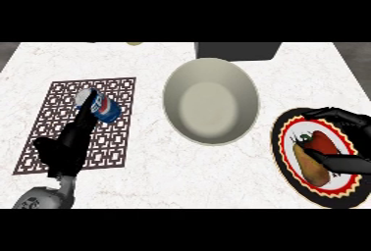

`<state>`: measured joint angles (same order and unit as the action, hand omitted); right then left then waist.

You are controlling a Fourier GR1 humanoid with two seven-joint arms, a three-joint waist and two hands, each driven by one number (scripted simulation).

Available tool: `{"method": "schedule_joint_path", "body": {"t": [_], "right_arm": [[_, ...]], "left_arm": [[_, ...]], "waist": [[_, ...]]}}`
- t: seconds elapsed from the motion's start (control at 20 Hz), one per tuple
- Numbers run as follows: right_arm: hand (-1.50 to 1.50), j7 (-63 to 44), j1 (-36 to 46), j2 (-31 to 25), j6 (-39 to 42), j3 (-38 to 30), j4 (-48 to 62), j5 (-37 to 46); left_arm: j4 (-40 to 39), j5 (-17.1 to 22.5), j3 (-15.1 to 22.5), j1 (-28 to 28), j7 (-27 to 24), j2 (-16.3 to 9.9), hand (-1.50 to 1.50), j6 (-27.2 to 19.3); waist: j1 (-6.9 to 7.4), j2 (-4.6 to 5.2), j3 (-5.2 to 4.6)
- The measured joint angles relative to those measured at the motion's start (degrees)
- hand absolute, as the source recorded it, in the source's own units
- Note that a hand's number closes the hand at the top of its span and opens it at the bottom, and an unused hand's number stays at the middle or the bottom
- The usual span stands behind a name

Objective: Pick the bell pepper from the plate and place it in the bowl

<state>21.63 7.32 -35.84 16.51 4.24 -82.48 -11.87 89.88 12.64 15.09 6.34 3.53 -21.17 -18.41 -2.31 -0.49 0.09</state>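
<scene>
Bell pepper: lying on the plate, right of the bowl, long axis running far-left to near-right. Right robot hand: fingers curling round it from the right. Left robot hand: spread, near on the placemat, touching the can.

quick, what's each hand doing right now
Left hand: open, straight fingers touching the soda can on the placemat.
Right hand: curling round the bell pepper on the plate.
</scene>
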Motion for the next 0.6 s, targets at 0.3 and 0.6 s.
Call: {"method": "schedule_joint_path", "body": {"t": [0.3,0.6], "right_arm": [[-1.50,18.35,-9.22,-1.71,6.11,-6.80,0.81,-2.19],[-1.50,15.99,-12.36,-6.85,5.00,-14.06,-4.06,-1.55]], "left_arm": [[-1.34,-0.63,0.76,1.44,-1.31,2.94,0.00,0.61],[-1.54,-1.48,0.29,2.00,-1.08,4.24,0.00,1.73]], "waist": [[0.76,0.31,-0.01],[1.40,0.36,-0.11]]}}
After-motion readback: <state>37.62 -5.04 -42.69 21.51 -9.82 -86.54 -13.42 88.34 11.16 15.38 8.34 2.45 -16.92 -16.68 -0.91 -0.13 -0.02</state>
